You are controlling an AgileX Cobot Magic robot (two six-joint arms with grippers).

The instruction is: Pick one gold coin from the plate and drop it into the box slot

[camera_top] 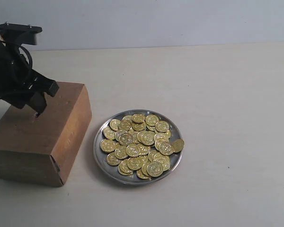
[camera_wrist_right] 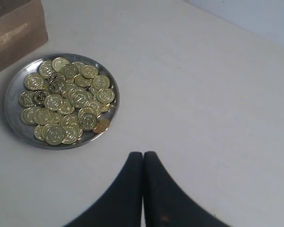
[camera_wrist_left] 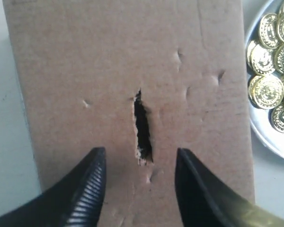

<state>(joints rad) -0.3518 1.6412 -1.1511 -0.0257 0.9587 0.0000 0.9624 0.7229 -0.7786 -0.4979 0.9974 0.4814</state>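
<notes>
The brown box (camera_top: pixel 42 137) stands at the left, with the round silver plate (camera_top: pixel 101 156) of several gold coins (camera_top: pixel 141 144) beside it on its right. My left gripper (camera_wrist_left: pixel 140 152) hangs open just above the box top, its black fingers on either side of the near end of the dark slot (camera_wrist_left: pixel 142 126). No coin shows between those fingers. In the exterior view the left gripper (camera_top: pixel 38 105) sits over the box's top face. My right gripper (camera_wrist_right: pixel 143 155) is shut and empty above the bare table, apart from the plate (camera_wrist_right: pixel 13 90).
One coin (camera_top: pixel 178 145) leans on the plate's right rim. The pale table (camera_top: pixel 227 118) stretches wide to the right of the plate. A grey wall (camera_top: pixel 156 21) runs along the back.
</notes>
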